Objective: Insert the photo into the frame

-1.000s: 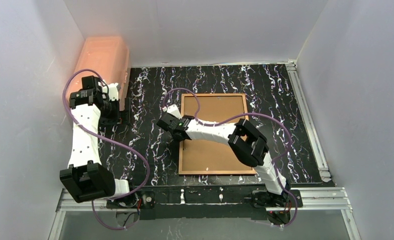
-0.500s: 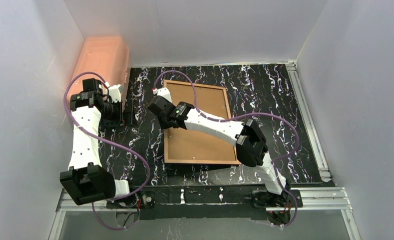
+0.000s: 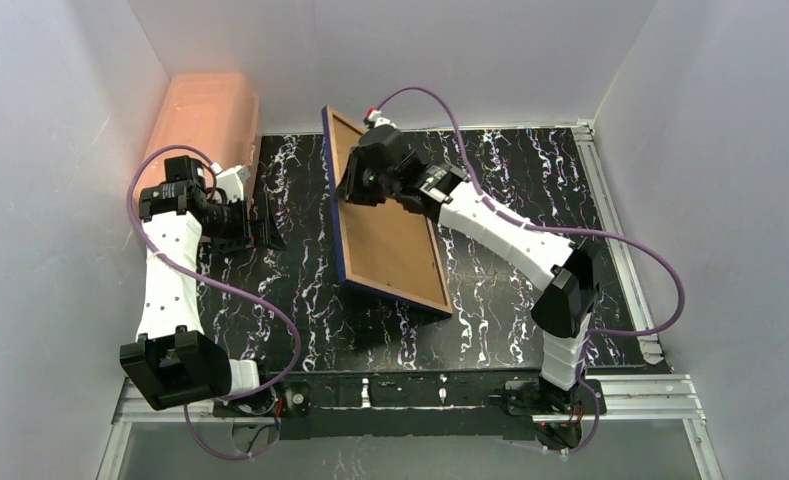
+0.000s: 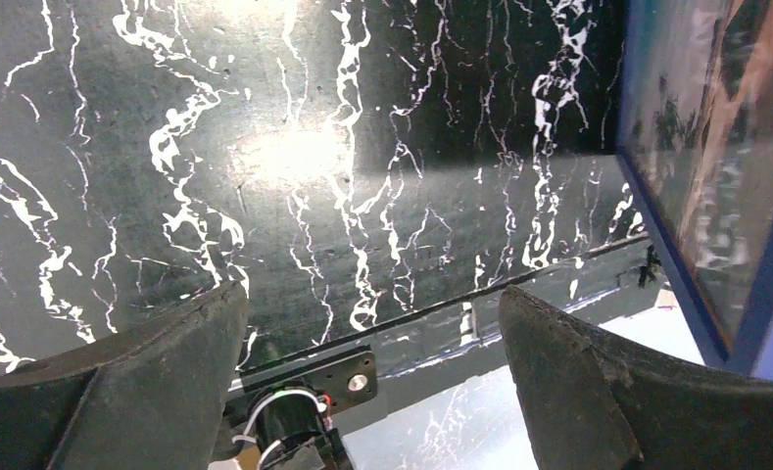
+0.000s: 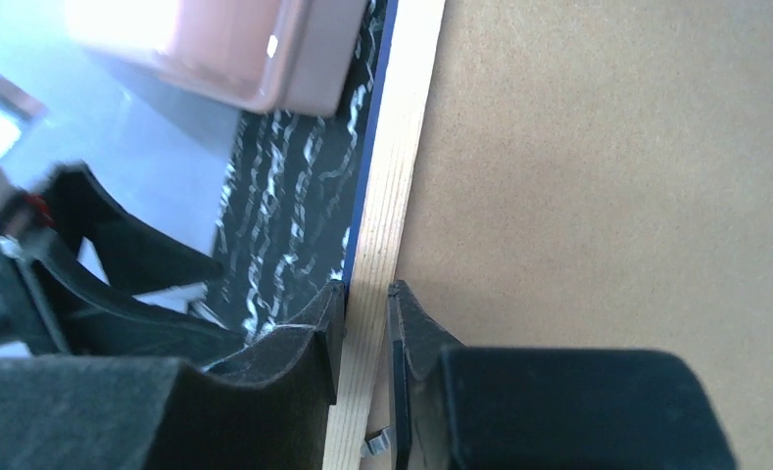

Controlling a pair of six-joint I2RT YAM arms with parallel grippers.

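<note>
Our right fingers (image 5: 294, 362) clamp the wooden rear edge of the frame (image 5: 394, 176), which stands tipped up above the tabletop (image 3: 530, 180). In the top view its gripped edge runs roughly 12 to 6 o'clock, with the backing board (image 3: 390, 230) facing 3 and the blue front facing 9. Our left fingers (image 4: 147, 362) hang spread and empty at its 9 o'clock, nearer that front. Only the left wrist view shows the glazing, where the photo (image 4: 715, 157) seems seated inside; the top view shows just the back.
</note>
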